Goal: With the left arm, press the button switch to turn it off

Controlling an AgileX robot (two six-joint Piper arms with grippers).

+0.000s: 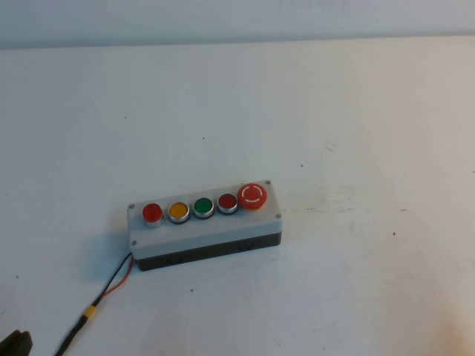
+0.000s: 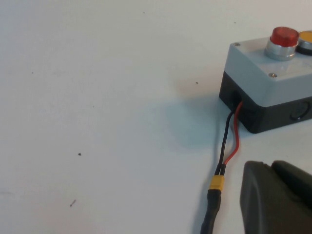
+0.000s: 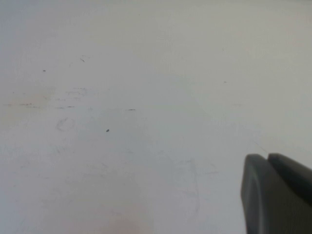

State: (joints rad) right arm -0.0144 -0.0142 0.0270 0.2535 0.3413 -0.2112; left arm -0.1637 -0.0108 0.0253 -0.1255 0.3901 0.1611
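The button switch box (image 1: 205,222), grey on top with a black base, lies in the middle of the white table. It carries a bright red button (image 1: 153,213), a yellow button (image 1: 179,211), a green button (image 1: 203,206), a darker red button (image 1: 227,201) and a red mushroom stop button (image 1: 251,196). My left gripper (image 1: 15,343) is low at the table's near left, shut and empty, well short of the box. In the left wrist view the left gripper (image 2: 270,165) sits near the box's end (image 2: 263,83) with the red button (image 2: 283,38). My right gripper (image 3: 267,157) is shut over bare table, outside the high view.
A black and red cable (image 1: 111,285) with a yellow connector (image 2: 216,184) runs from the box's left end towards the near left edge, close to my left gripper. The table's far edge meets a pale wall (image 1: 237,18).
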